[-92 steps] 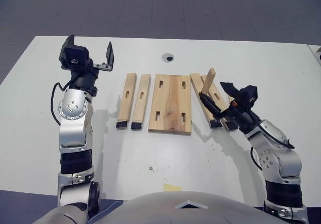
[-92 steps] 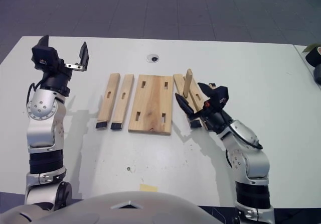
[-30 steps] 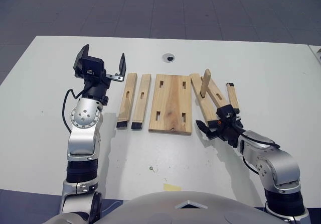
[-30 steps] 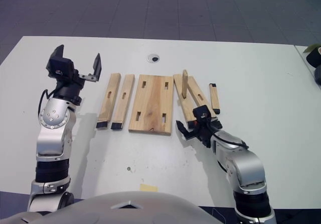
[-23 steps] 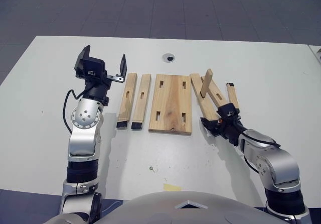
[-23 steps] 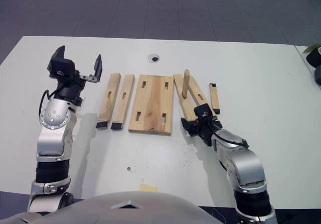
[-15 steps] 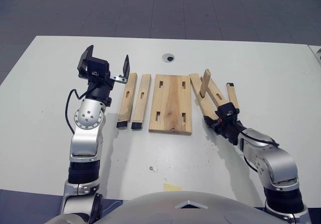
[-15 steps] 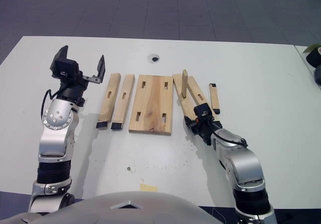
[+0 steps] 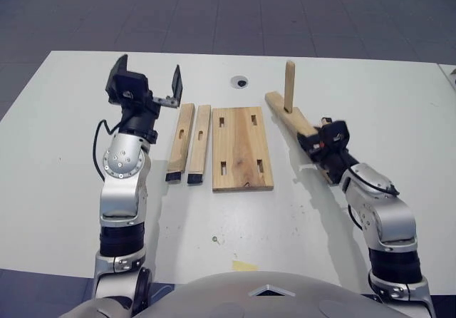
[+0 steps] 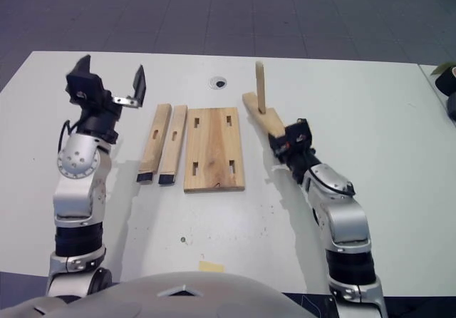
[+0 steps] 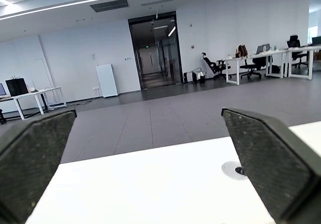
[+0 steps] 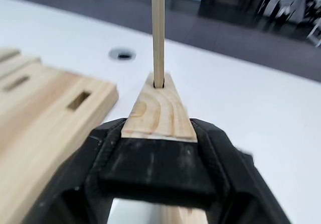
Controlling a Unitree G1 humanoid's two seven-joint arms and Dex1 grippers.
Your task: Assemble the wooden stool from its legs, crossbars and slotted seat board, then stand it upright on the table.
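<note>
Between two loose legs [image 9: 183, 138] and the gripped leg [image 9: 298, 123] lies the seat board [image 9: 242, 148].

1. white bench [image 9: 356, 75] with a round grommet hole [image 9: 240, 82] near its far edge
2. slotted seat board [image 9: 241, 147] lies flat mid-bench, two legs [image 9: 180, 141] side by side just left of it
3. yellow tape scrap [image 9: 244, 265] near the front edge

seat board [image 9: 242, 148], leg [image 12: 158, 111]: pale grained wood. table [image 9: 64, 190]: white, matt. left tool pads [image 11: 30, 158]: black, textured.
</note>
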